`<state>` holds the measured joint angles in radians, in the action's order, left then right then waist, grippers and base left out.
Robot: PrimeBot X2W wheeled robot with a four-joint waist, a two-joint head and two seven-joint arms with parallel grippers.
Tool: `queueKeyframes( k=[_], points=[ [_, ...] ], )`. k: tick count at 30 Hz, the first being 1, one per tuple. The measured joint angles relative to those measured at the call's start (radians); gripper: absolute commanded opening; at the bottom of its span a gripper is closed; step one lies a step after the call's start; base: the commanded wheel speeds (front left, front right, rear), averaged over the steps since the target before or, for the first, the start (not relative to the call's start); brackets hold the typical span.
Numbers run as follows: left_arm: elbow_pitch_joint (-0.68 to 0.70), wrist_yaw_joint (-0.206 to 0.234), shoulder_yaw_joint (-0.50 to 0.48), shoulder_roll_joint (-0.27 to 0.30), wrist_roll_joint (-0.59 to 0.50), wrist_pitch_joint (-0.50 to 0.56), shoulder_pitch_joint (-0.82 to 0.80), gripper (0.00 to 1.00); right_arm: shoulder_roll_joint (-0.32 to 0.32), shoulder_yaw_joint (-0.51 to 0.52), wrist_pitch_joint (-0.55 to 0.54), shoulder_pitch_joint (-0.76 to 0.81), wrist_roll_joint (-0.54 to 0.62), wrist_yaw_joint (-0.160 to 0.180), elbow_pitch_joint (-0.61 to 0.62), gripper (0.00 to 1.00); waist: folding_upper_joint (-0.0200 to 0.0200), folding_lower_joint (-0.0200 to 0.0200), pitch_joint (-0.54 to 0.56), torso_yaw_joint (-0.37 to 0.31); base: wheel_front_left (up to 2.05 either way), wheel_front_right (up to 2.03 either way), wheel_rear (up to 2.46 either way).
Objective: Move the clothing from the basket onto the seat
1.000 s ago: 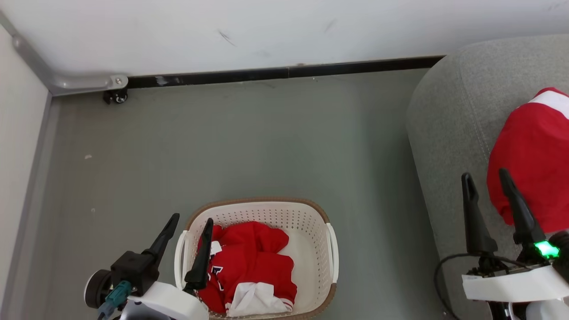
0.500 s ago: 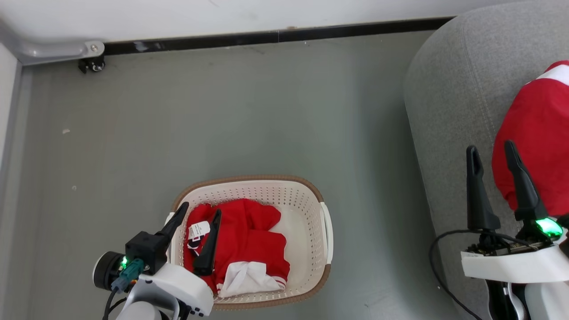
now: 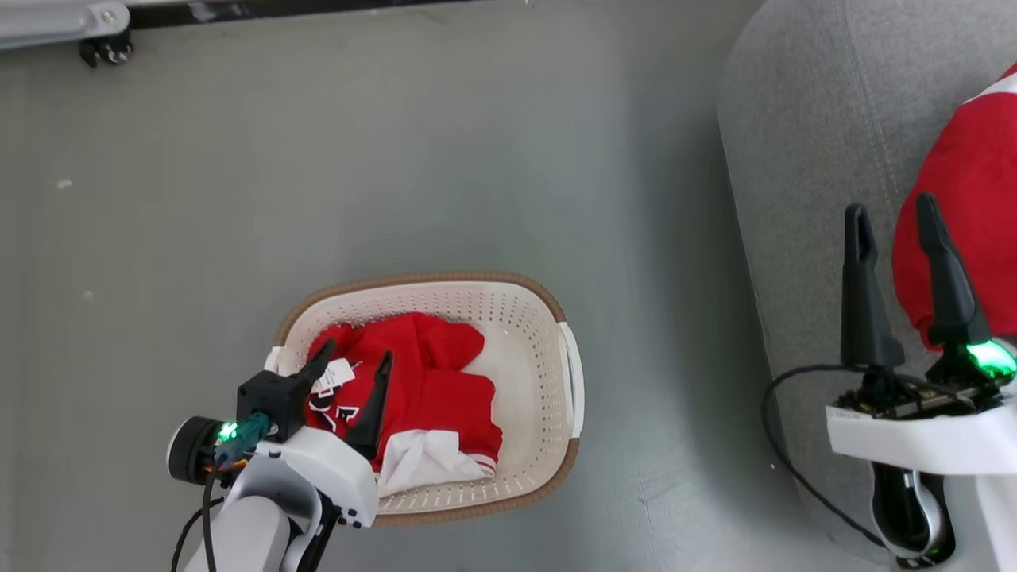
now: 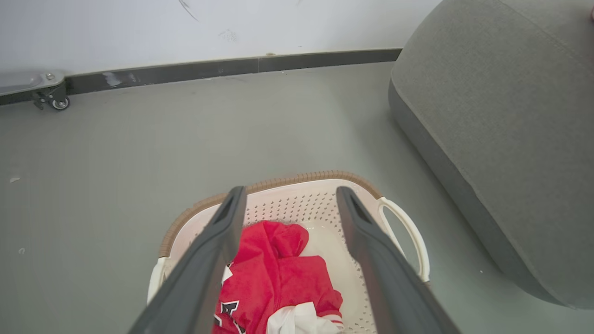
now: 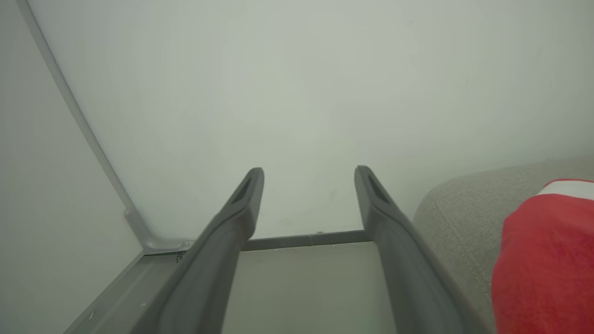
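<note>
Left claw (image 3: 357,363) and right claw (image 3: 888,210) gape empty; the left hovers over clothing (image 3: 433,373) at the basket's (image 3: 508,291) nine o'clock, seemingly reaching. Next it should lower and pinch.

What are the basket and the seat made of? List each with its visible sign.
Basket: likely matte cream plastic, moulded with perforations; the brown rim looks woven. Seat: grey upholstery fabric, matte, with a fine weave and a stitched seam showing.

Cream-white perforated plastic basket (image 3: 524,318): smooth, slight sheen, w/ brown woven-look rim. Bright red jersey clothing (image 3: 433,381): soft matt cloth, creased, white trim. Big grey upholstered seat (image 3: 794,159): coarse-weave fabric, stitched seams. Grey-green floor (image 3: 397,159): smooth, matt.
</note>
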<state>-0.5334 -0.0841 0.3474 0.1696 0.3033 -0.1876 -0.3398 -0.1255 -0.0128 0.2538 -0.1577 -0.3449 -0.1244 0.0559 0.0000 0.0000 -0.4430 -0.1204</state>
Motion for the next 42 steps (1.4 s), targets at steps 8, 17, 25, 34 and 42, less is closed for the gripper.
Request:
queueKeyframes(
  k=[8,17,25,34,42],
  points=[
    [-0.081,0.0,0.001,-0.008,-0.008,0.026,-0.061,1.0,0.004,-0.001,0.0,-0.036,-0.01,0.0,0.011,1.0,0.0,0.0,-0.063,-0.016,0.0,0.0,0.0],
    [-0.172,0.0,0.001,-0.015,-0.009,0.041,-0.123,1.0,0.018,-0.012,0.0,-0.094,-0.03,0.0,0.043,1.0,0.0,0.0,-0.134,-0.034,0.0,0.0,0.0],
    [-0.256,0.002,-0.001,-0.009,-0.019,0.066,-0.176,1.0,0.021,-0.02,0.0,-0.125,-0.031,0.0,0.066,1.0,0.0,0.0,-0.197,-0.05,0.0,0.0,0.0],
    [-0.334,0.014,-0.008,0.014,-0.031,0.08,-0.244,1.0,0.032,-0.025,0.0,-0.157,-0.031,0.0,0.08,1.0,0.0,0.0001,-0.266,-0.07,0.0,0.0,0.0],
    [-0.39,0.049,-0.008,0.029,-0.062,0.092,-0.308,1.0,0.04,-0.029,0.001,-0.177,-0.035,0.0,0.087,1.0,0.0,0.0,-0.324,-0.091,0.0,0.0,0.0]
  ],
)
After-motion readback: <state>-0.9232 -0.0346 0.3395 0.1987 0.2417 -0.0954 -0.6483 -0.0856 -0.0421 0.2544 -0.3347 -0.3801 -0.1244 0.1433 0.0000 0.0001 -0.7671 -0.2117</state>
